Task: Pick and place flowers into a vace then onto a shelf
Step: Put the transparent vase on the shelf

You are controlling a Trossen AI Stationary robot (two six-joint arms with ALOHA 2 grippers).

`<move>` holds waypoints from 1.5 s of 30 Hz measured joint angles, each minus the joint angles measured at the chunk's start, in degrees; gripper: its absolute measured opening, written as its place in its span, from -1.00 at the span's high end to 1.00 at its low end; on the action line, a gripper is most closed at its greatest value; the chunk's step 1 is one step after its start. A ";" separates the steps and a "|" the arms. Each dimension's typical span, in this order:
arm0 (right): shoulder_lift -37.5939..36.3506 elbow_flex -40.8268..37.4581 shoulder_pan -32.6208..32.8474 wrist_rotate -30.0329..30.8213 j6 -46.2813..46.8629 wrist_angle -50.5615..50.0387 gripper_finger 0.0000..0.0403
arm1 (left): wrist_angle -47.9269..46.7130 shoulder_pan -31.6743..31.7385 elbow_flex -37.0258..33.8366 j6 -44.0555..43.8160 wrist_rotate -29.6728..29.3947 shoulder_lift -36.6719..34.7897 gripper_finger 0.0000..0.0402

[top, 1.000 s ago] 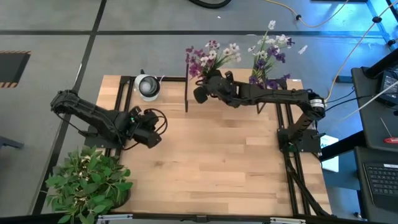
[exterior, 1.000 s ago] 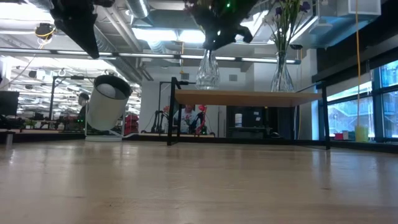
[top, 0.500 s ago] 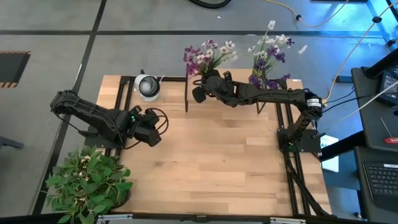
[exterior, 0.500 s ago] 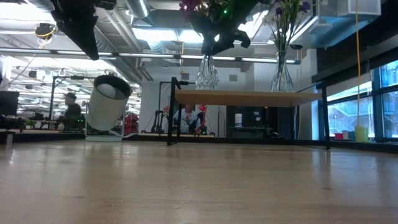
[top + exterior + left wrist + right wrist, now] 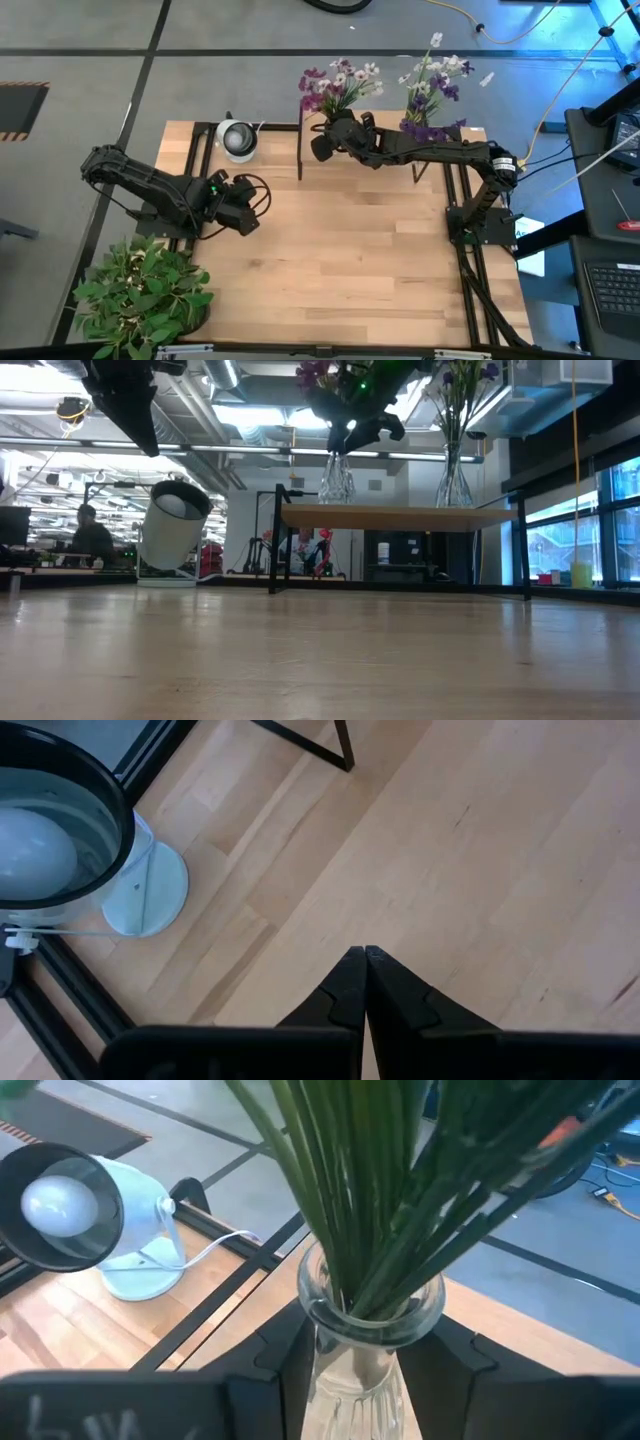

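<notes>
A clear glass vase [image 5: 358, 1370] filled with the flowers [image 5: 340, 82], green stems with purple and white blossoms, stands on the left end of the shelf [image 5: 400, 517]. My right gripper [image 5: 360, 1355] reaches in from the table's right, and its fingers close around the vase's neck; the low view shows it above the vase [image 5: 337, 480]. A second vase of flowers [image 5: 452, 470] stands farther right on the shelf. Over the table's left part my left gripper [image 5: 362, 954] hangs shut with nothing in it. My right gripper has the vase's neck [image 5: 320, 1342], just under the rim, between its two fingers [image 5: 290, 1355], one on each side. I see no gap between fingers and glass. The fingers slant down from the table's right. The vase stands upright with its foot [image 5: 337, 500] on the shelf.
A white desk lamp [image 5: 237, 138] stands at the table's far left, just left of the shelf's black frame [image 5: 300, 150]. A bushy potted plant [image 5: 140, 295] fills the near left corner. The bare wood in the middle and near right [image 5: 380, 270] is free room.
My right gripper has sunk a little with the vase. The blossoms have come down into the top of the low view, and the vase has shifted slightly toward the shelf's right end. It stays upright.
</notes>
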 joint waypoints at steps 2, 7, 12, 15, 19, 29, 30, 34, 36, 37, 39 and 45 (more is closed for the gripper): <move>0.00 0.00 -0.30 0.45 -0.05 0.21 0.32 | 0.00 0.00 0.01 0.00 -0.04 0.00 0.98; 0.00 0.00 -0.76 0.87 -0.03 0.54 0.32 | 0.00 0.00 0.00 0.02 -0.21 0.00 0.98; 0.00 0.00 -0.71 0.95 -0.14 0.69 0.32 | -0.02 0.00 0.01 0.02 -0.25 0.02 0.98; 0.00 -0.02 -0.71 0.91 -1.34 0.73 0.31 | -0.02 0.00 -0.01 0.02 -0.19 0.02 0.98; 0.00 -0.04 -0.71 0.86 -2.82 0.76 0.23 | -0.02 0.00 0.01 0.02 -0.17 0.00 0.98; 0.00 -0.04 -0.69 0.25 -2.94 1.78 -0.31 | -0.02 0.00 0.01 0.04 -0.12 0.00 0.98; 0.00 -0.04 -0.69 -0.39 -2.96 1.78 -0.36 | -0.02 0.00 0.01 0.02 -0.12 0.00 0.98; 0.00 -0.04 -0.69 -0.62 -3.22 1.71 -0.52 | -0.02 0.00 0.01 0.02 -0.01 0.00 0.98; 0.00 -0.04 -0.69 -0.61 -3.34 1.65 -0.59 | -0.02 0.00 0.01 0.02 0.01 0.00 0.98; 0.00 -0.04 -0.69 -0.59 -2.99 1.57 -0.61 | -0.02 0.00 0.01 0.02 0.01 0.00 0.98; 0.00 -0.04 -0.50 -0.57 -2.76 1.55 -0.64 | -0.02 0.00 0.01 0.02 0.01 0.00 0.98; 0.00 -0.04 1.02 -0.52 -2.70 1.48 -0.66 | -0.04 0.00 0.01 0.02 0.16 0.00 0.98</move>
